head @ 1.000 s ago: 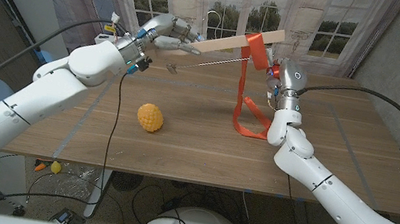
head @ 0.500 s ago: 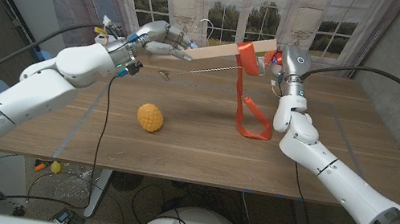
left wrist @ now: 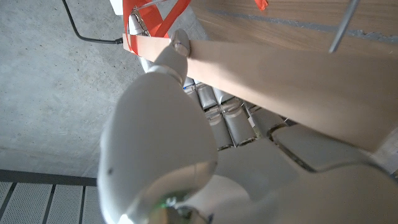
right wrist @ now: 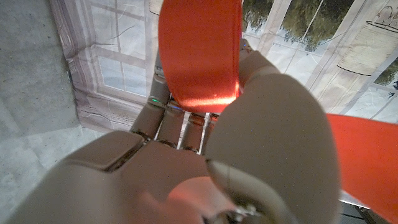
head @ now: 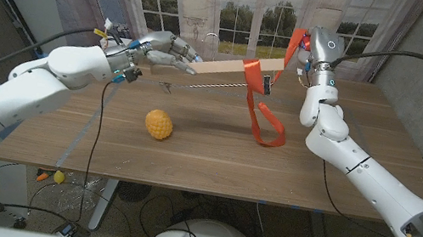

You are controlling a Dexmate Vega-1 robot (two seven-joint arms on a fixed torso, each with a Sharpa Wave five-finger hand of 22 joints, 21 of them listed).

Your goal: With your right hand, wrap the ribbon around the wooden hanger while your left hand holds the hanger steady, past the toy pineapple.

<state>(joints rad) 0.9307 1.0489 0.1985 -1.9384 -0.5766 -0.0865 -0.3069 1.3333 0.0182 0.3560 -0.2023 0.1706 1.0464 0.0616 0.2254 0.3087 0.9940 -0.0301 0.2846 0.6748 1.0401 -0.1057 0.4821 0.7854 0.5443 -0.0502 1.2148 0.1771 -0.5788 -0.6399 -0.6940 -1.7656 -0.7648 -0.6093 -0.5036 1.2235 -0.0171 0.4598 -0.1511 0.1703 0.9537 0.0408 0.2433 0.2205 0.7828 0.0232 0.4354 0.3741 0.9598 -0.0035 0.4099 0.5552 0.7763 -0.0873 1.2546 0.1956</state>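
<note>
Your left hand (head: 165, 44) grips one end of the wooden hanger (head: 229, 67), fingers curled around the bar, holding it above the table (head: 190, 145). Your right hand (head: 314, 45) is raised high — fingers pinching the orange ribbon (head: 259, 101), which loops over the bar and trails down. The toy pineapple (head: 159, 124) lies below, nearer your left arm.

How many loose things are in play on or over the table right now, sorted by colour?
Orange: 1, the long orange ribbon.
Tan wood: 1, the flat wooden hanger with its metal bar.
Yellow: 1, the small yellow toy pineapple.
Total: 3.
</note>
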